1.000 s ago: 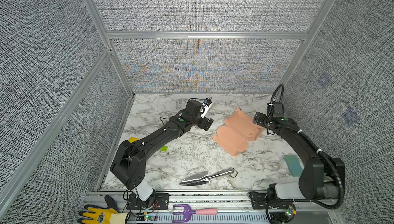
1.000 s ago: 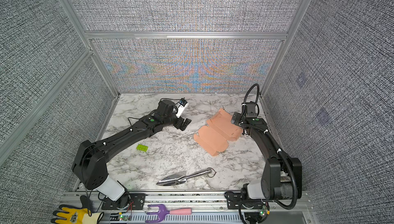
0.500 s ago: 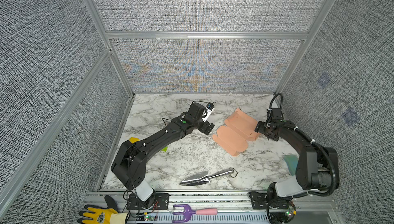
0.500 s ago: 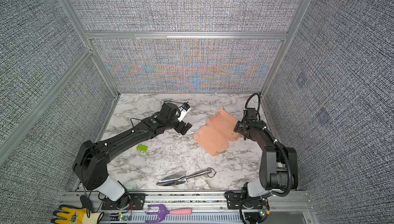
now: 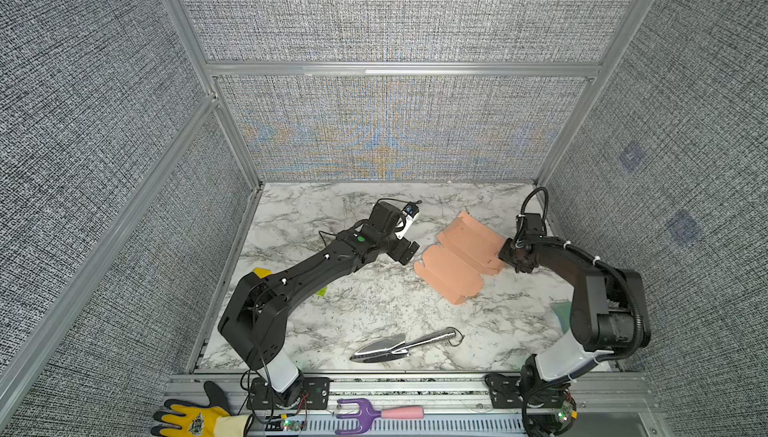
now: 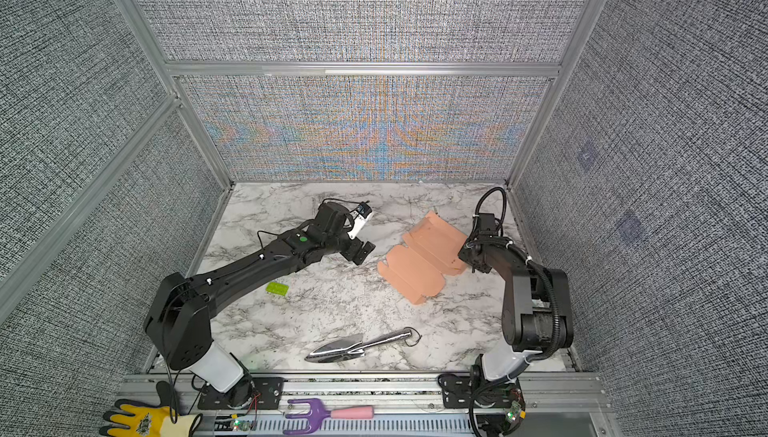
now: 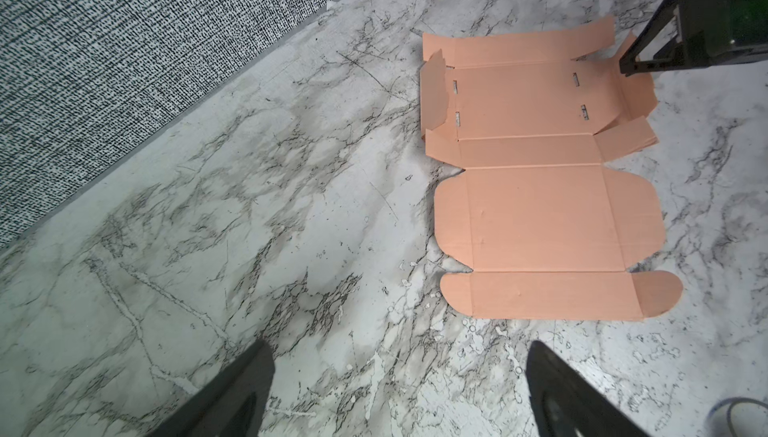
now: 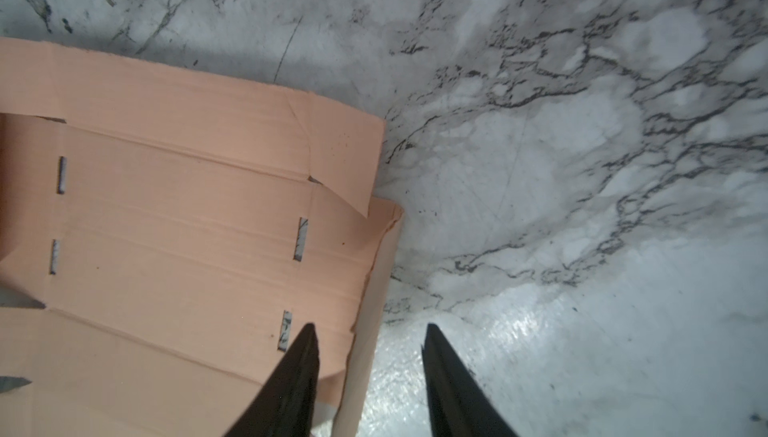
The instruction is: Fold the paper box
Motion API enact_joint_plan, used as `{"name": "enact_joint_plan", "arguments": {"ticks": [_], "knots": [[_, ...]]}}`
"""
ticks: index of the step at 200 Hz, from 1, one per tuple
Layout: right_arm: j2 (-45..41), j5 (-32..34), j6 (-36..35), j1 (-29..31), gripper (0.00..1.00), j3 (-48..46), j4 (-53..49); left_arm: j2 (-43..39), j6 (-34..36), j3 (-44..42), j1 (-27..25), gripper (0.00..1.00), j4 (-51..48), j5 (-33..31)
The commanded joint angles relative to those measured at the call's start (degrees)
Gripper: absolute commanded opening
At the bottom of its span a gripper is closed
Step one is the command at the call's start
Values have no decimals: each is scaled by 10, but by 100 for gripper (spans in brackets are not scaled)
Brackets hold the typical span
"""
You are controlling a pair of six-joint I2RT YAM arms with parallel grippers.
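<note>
Since a second ago: right gripper [image 8: 370, 327] has swung in onto the right edge of the paper box [image 5: 457, 260] and its jaws have narrowed. Left gripper [image 7: 399, 345] has crept closer to the box. Box hasn't shifted.

Count:
- 1 paper box, salmon-pink, unfolded, lying diagonally on the right half of the marble surface [image 5: 374, 302], toward the back right corner. Mostly flat; far flap and side flaps curl up. 4 slits [image 7: 575, 79] in the panel nearest the right gripper.
- 2 grippers. Right: fingers [image 8: 299, 372] apart, one over the box panel, the other over bare marble, raised side flap between them, neither visibly pressing it. Left: jaws spread wide, holding nothing, just beside the box's left edge, not touching.
- 1 metal trowel [image 5: 399, 345] near the front edge, about centre.
- 1 green brick [image 6: 277, 288] near the left edge, beside the left arm.
- 1 yellow piece [image 5: 262, 272] and 1 teal item [image 5: 561, 314], both partly hidden by arms.
- Off the surface, on the front rail: 1 yellow glove [image 5: 195, 422], 1 purple hand fork [image 5: 365, 414] with pink handle.

Writing: glove has a printed emblem, too small to read.
</note>
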Motion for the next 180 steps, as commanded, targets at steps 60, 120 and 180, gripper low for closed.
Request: {"name": "enact_joint_plan", "arguments": {"ticks": [60, 120, 180], "knots": [[-23, -9, 8, 5, 8, -71, 106, 42, -40, 43, -3, 94, 3, -4], [-79, -10, 8, 40, 0, -108, 180, 86, -76, 102, -3, 93, -38, -36], [-183, 31, 46, 100, 0, -181, 296, 155, -135, 180, -3, 88, -80, -99]]}}
